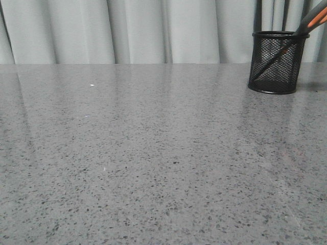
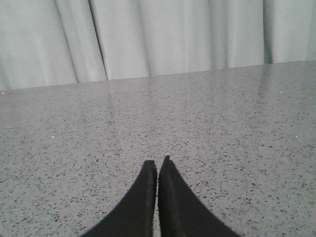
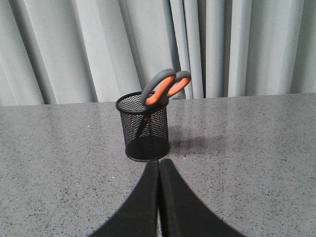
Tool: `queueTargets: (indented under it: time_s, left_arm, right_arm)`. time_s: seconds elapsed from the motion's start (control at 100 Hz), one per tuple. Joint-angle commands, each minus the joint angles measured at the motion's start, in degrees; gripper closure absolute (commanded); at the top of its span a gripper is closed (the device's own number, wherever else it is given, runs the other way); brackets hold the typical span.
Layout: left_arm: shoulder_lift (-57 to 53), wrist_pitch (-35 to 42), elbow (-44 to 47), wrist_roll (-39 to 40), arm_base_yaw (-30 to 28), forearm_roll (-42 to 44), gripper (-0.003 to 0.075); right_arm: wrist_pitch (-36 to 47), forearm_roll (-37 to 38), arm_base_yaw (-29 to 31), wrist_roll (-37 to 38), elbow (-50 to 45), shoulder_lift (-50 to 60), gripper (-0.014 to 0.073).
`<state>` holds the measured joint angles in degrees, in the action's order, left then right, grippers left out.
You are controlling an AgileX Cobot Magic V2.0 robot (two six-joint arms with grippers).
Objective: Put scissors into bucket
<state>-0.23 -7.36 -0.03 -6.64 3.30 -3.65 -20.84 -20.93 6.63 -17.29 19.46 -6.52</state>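
Scissors [image 3: 160, 89] stood blades-down inside the black wire-mesh bucket [image 3: 143, 133], their grey, orange-lined handles leaning out over the rim toward 1 o'clock. Around them lay only the speckled grey tabletop [image 1: 153, 163], backed by a pale pleated curtain [image 1: 153, 30]; nothing stood between either gripper and the bucket. In the front view the bucket [image 1: 277, 64] sat at about 2 o'clock near the far right edge, and the scissors' handles [image 1: 316, 19] were cut off by the frame; a dark diagonal through the mesh marked the blades, whose tips were hard to make out. The right gripper [image 3: 158, 165] hung well back from the bucket, fingers pressed together and holding nothing. The left gripper [image 2: 157, 163] likewise had its fingers together, empty, above bare tabletop. Neither arm appeared in the front view.
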Motion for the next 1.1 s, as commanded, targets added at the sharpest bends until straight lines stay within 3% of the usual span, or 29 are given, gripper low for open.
queueTargets:
  time_s: [0.0, 0.48, 0.56, 0.72, 1.09]
  left_arm:
    - [-1.55, 4.7, 0.9, 0.55, -0.08, -0.61, 0.0741]
    - [-1.55, 4.7, 0.9, 0.55, -0.08, -0.61, 0.0741]
    - [-1.55, 4.7, 0.9, 0.55, -0.08, -0.61, 0.0741]
    - [-1.55, 4.7, 0.9, 0.55, -0.08, -0.61, 0.0741]
    - [-1.45, 4.7, 0.9, 0.55, -0.08, -0.61, 0.0741]
  right_arm:
    - [3.83, 0.21, 0.13, -0.29, 1.53, -0.71, 0.0664]
    - [4.09, 0.32, 0.13, -0.29, 1.53, -0.71, 0.0664]
    - [6.0, 5.18, 0.13, 0.95, 0.89, -0.71, 0.0664]
    - [12.76, 14.56, 0.13, 9.15, -4.92, -0.34, 0.0664]
    - [21.17, 17.18, -5.7, 10.16, -21.7, 8.2, 0.0664]
